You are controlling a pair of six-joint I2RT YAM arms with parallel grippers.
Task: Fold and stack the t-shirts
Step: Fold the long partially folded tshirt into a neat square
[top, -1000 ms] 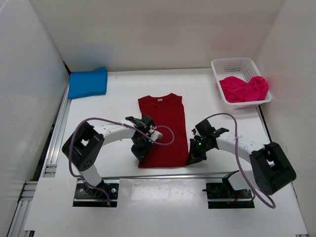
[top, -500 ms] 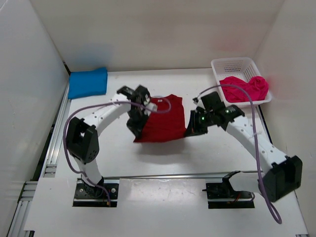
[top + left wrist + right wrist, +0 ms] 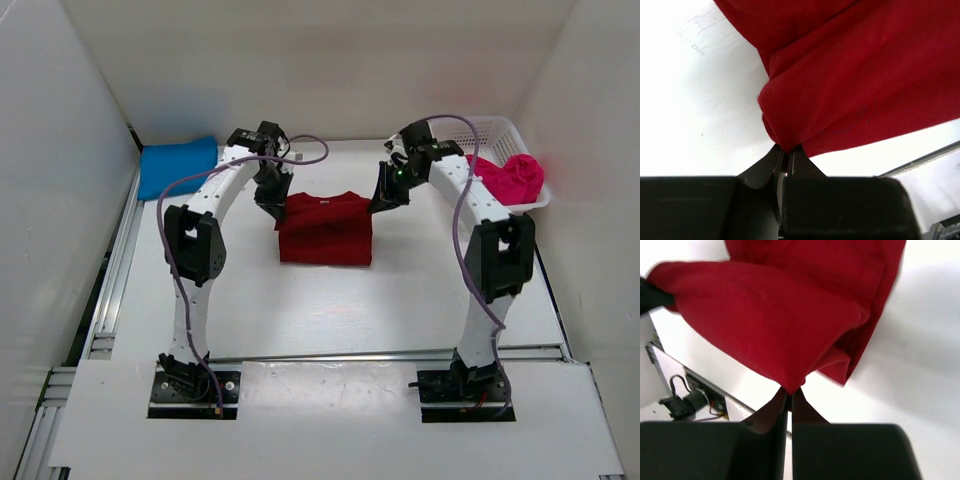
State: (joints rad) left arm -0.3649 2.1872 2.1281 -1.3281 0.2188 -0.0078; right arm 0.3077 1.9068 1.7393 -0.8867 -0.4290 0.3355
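Left claw (image 3: 785,150) and right claw (image 3: 789,392) are clamped on the red shirt (image 3: 325,230).

dark red t-shirt (image 3: 324,235) hem carried far, now folded double

The dark red shirt (image 3: 325,228) in the middle is plain, as is the bright blue shirt (image 3: 177,167) at far left. At far right, the magenta shirt (image 3: 510,178) sits in a white mesh basket (image 3: 490,130); the table (image 3: 300,300) is white.
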